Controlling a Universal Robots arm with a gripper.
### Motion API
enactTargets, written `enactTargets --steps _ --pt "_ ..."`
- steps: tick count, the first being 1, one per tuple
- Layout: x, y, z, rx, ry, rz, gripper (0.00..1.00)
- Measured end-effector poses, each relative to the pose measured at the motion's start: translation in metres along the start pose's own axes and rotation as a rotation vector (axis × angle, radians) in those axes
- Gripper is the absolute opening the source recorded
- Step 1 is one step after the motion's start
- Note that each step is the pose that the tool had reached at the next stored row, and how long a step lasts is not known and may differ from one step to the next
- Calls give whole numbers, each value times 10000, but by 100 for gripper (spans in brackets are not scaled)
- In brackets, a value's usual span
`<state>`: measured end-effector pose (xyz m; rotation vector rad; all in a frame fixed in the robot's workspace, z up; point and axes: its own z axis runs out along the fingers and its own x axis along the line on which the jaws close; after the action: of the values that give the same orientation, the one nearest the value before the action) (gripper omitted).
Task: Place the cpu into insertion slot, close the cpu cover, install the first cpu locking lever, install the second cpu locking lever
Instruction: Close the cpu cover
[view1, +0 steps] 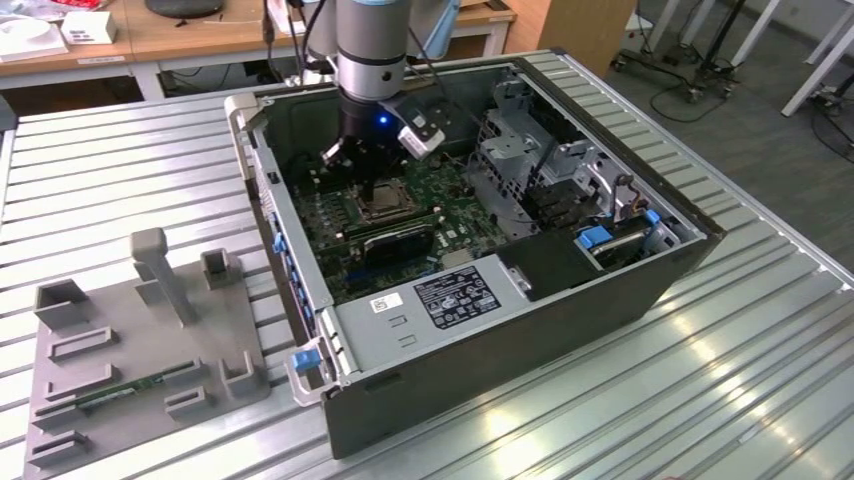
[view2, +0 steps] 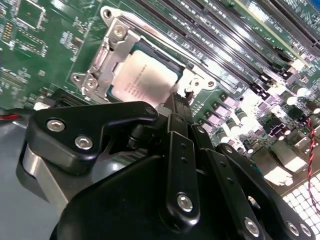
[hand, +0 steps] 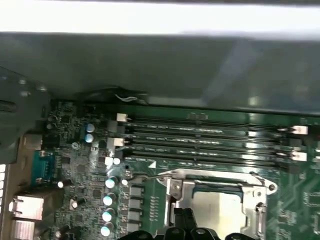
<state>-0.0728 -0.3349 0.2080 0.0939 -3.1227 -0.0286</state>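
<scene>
Black matte jaws closed, pale square cpu, silvery cpu cover

This looks like a robotics lab: an open computer case stands on a ribbed metal table, beside a grey parts holder, with wooden desks and wheeled stands behind

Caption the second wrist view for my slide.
The gripper sits close beside the cpu, which lies framed by the silvery cpu cover on the green motherboard.
</scene>
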Motion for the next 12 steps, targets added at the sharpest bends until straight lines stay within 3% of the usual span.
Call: enactTargets --steps 12 --pt "19 -3 93 13 9 1 11"
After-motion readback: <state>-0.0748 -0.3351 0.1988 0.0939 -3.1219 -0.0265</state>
